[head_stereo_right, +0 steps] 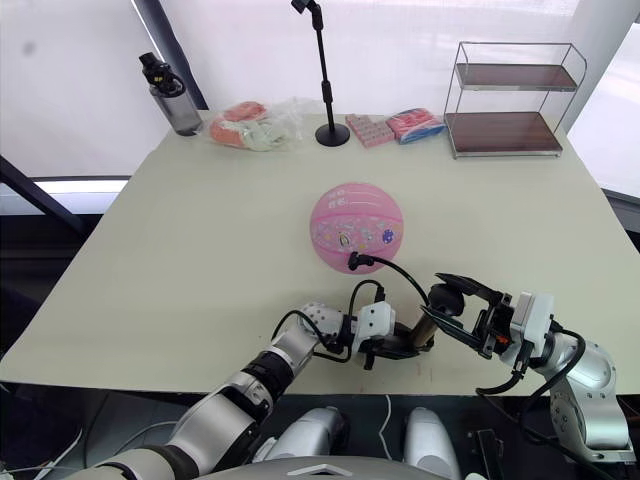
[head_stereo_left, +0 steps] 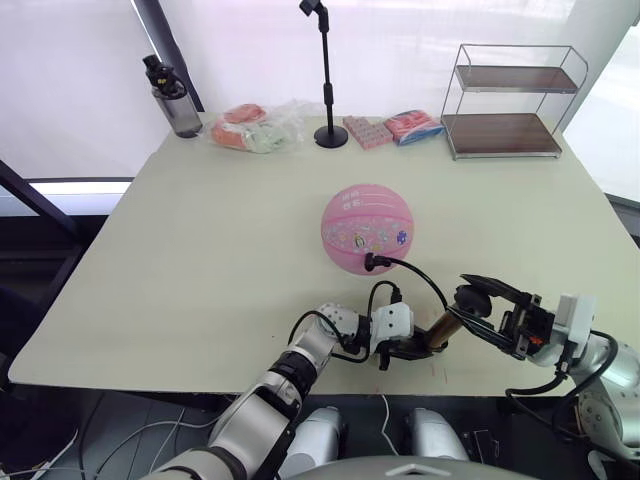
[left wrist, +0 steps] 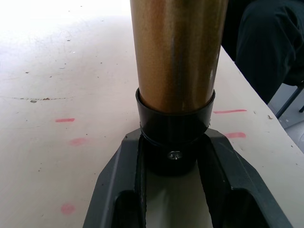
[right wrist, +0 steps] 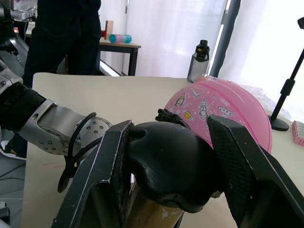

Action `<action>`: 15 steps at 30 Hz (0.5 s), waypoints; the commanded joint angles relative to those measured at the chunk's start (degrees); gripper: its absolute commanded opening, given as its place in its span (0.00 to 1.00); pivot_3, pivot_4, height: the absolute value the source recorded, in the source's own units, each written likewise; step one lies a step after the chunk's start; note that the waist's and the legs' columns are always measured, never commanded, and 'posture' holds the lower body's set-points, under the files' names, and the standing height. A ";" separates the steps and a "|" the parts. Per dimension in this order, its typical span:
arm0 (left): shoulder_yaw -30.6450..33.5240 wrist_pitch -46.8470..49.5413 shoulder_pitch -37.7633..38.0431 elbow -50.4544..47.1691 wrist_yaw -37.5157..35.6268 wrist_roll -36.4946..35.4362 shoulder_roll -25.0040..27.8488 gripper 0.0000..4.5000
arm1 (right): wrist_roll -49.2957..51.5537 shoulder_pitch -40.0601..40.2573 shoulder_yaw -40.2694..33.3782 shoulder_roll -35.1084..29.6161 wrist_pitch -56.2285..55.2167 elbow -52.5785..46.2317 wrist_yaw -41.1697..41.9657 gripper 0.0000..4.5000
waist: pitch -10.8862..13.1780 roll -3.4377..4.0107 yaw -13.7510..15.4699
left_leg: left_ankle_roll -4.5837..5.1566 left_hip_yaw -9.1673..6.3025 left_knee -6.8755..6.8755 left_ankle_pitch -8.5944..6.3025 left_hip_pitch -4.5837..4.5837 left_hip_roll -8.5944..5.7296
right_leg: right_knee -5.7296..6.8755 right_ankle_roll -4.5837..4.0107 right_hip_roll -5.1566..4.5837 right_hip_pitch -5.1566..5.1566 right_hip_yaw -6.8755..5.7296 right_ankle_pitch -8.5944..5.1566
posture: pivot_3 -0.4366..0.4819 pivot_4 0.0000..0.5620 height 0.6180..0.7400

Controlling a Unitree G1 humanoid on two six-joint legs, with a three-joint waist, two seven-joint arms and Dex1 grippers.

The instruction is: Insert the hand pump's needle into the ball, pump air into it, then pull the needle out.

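Needle seated in the ball (head_stereo_left: 366,228), left gripper (head_stereo_left: 398,349) pinching the hand pump (head_stereo_left: 437,334), right gripper (head_stereo_left: 490,301) clamping its handle — stroke straight.

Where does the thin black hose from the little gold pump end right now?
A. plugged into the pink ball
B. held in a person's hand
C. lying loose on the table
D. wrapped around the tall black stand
A: the hose curves up from the hand pump and its black fitting sits against the near side of the ball, while the left gripper holds the pump's base and the right gripper holds its handle.
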 commanded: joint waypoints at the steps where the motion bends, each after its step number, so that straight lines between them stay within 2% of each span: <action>1: -0.50 2.43 1.37 2.26 0.42 1.33 1.14 0.24 | -3.31 3.42 7.57 0.22 1.42 5.59 4.77 0.47 | 0.00 0.00 0.00 | 0.00 0.00 0.00 0.00 0.00 0.00 | 0.00 0.00 0.00 0.00 0.00 0.00 | 0.48 0.27 0.96; 8: -0.42 2.55 0.99 2.53 0.39 1.23 0.85 0.24 | -4.47 0.89 6.54 1.03 -6.96 8.26 4.64 0.47 | 0.00 0.02 -0.05 | 0.00 0.00 0.00 0.00 0.02 0.00 | 0.01 0.00 0.01 0.01 0.01 0.00 | 0.48 0.27 0.96; 15: -0.32 2.59 0.83 2.77 0.55 1.22 0.73 0.24 | -1.41 -0.16 5.45 -0.75 -5.68 0.68 2.49 0.47 | 0.24 0.34 -0.03 | -0.01 0.00 0.05 0.01 0.02 0.00 | 0.08 0.00 0.02 0.00 0.02 0.00 | 0.48 0.27 0.96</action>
